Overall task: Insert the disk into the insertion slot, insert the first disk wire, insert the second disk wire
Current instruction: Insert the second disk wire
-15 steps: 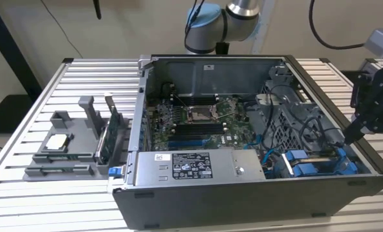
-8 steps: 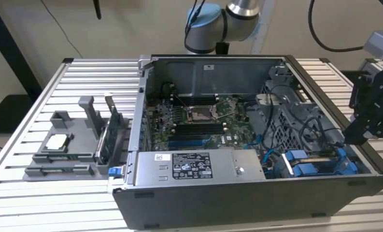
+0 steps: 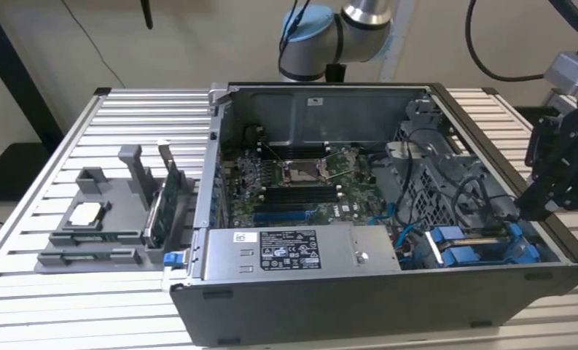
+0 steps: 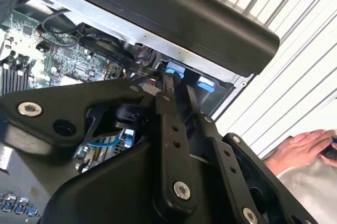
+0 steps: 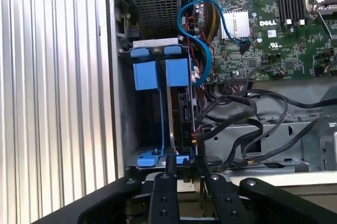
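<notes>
The disk (image 5: 181,113) stands on edge in the insertion slot (image 5: 150,129), a dark metal bay with blue rails at the case's corner by the exterior view's right (image 3: 474,248). My gripper (image 5: 184,167) is over the near end of the disk, its fingers a narrow gap apart on either side of the blue bracket, not shut on it. In the second wrist view the gripper (image 4: 179,84) points at the blue tabs (image 4: 174,69). In the exterior view the gripper (image 3: 533,208) hangs at the case's right wall. A blue wire (image 5: 202,29) and black wires (image 5: 247,124) lie loose beside the bay.
The open computer case holds a motherboard (image 3: 308,182) and a power supply (image 3: 289,251). A grey tray (image 3: 104,226) with a green card (image 3: 169,193) sits on the slatted table (image 3: 75,146) at the exterior view's left. A person's hand (image 4: 297,148) rests outside the case.
</notes>
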`<state>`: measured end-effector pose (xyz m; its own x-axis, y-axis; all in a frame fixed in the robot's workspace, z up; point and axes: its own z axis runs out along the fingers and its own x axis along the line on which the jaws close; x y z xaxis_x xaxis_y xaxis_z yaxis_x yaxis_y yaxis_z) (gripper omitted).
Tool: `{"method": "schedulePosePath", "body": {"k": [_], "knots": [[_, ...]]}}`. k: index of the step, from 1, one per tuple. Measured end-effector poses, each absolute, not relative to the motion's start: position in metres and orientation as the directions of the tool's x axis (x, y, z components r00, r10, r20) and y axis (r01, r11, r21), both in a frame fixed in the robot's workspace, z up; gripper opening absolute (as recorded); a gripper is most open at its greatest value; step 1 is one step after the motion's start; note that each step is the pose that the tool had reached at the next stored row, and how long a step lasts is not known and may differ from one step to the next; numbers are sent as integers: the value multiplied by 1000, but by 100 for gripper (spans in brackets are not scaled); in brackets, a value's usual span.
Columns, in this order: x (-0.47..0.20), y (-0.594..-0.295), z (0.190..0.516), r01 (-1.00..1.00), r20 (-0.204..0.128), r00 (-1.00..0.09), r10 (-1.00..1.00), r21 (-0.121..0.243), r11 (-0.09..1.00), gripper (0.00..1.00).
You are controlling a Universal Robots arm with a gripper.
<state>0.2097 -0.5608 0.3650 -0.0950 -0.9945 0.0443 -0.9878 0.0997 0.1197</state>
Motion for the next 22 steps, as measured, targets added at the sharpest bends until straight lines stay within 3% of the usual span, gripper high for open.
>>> {"method": "schedulePosePath", "body": {"k": [2, 22], "knots": [[210, -563, 365, -986, 42, -112, -993, 120, 116, 18], [187, -561, 386, -986, 23, -128, -992, 105, 129, 16]]}}
